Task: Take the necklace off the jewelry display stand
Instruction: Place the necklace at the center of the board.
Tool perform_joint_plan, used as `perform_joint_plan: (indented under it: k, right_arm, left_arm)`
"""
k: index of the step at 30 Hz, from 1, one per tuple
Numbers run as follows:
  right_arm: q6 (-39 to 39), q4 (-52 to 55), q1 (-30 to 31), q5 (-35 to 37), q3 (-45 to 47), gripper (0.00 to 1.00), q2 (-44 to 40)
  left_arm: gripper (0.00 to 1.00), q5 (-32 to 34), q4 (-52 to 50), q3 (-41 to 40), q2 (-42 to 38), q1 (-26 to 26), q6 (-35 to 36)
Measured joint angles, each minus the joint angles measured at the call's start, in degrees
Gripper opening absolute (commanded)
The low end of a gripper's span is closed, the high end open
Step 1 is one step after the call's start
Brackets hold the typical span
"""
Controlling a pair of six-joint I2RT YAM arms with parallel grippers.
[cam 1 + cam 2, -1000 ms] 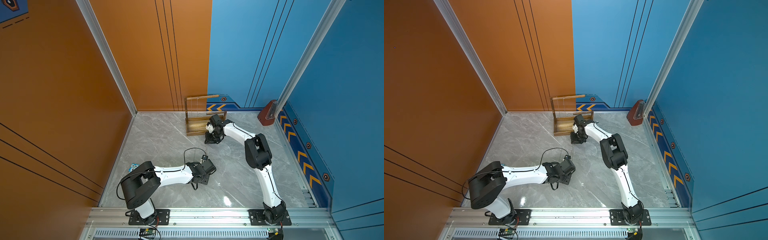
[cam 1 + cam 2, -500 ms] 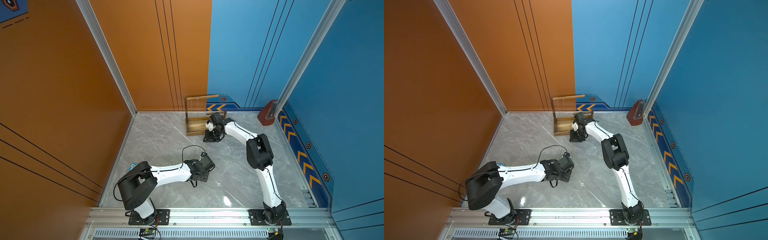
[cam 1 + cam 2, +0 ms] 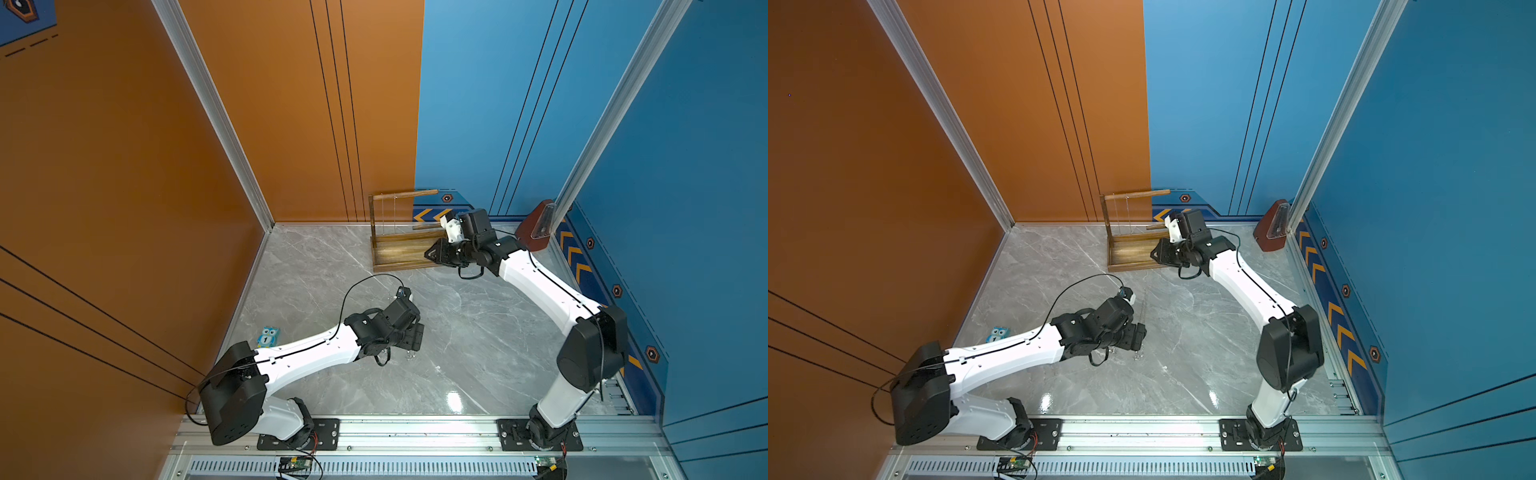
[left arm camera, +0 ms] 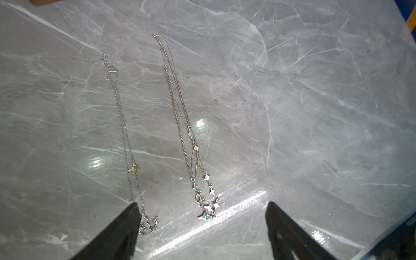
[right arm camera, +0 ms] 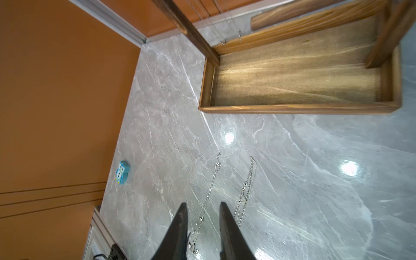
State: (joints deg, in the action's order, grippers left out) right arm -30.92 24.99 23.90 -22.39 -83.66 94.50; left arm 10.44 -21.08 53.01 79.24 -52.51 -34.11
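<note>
Necklaces (image 4: 191,135): two lay on the counter (image 3: 478,340) before the stand (image 3: 399,266); chains (image 3: 394,216) hung from its crossbar (image 3: 405,194). Left fingers (image 4: 126,220) stood wide open, right fingers (image 5: 180,225) slightly parted, both empty. Judged best: slide loops off bar's free end.

Definitely a robotics lab cell, not somebody's home. I'm boxed in by flat printed panels: an orange wall (image 3: 124,166) from 9 to 12 o'clock and a blue wall (image 3: 685,208) from 12 to 3, framed by aluminium posts (image 3: 217,112). My left arm (image 3: 299,357) and right arm (image 3: 540,282) are bolted to an aluminium rail (image 3: 415,432) at 6 o'clock, with a bare circuit board (image 3: 296,462) below it. The worktop (image 3: 478,353) is a glossy marble-look slab, and the stuff on it is props: a jewelry display stand (image 3: 399,255) at 12 and a numbered owl tag (image 3: 268,336) at 9.
</note>
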Motion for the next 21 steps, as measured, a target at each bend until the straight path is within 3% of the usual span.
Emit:
perform_joint_plan:
  k: [5, 10, 15, 21]
  right_arm:
    - [-3.5, -8.6, -5.6, 6.5, 19.9, 0.42, -15.4]
    - [-4.5, -14.3, -10.1, 11.8, 33.5, 0.50, -29.4]
    - [-4.5, -16.7, -15.4, 12.7, 41.6, 0.51, -38.6]
    - [-2.8, -16.5, -20.1, 11.8, 45.3, 0.48, -42.2]
  left_arm:
    - [0.98, -0.5, -0.2, 0.0, -3.5, 3.2, 0.2]
    - [0.98, -2.5, -0.2, -0.1, -5.9, 7.1, 0.1]
    - [0.98, -4.4, -0.2, -0.1, -6.6, 9.8, 0.0]
    - [0.98, -7.0, -0.6, -0.2, -6.9, 12.4, -0.2]
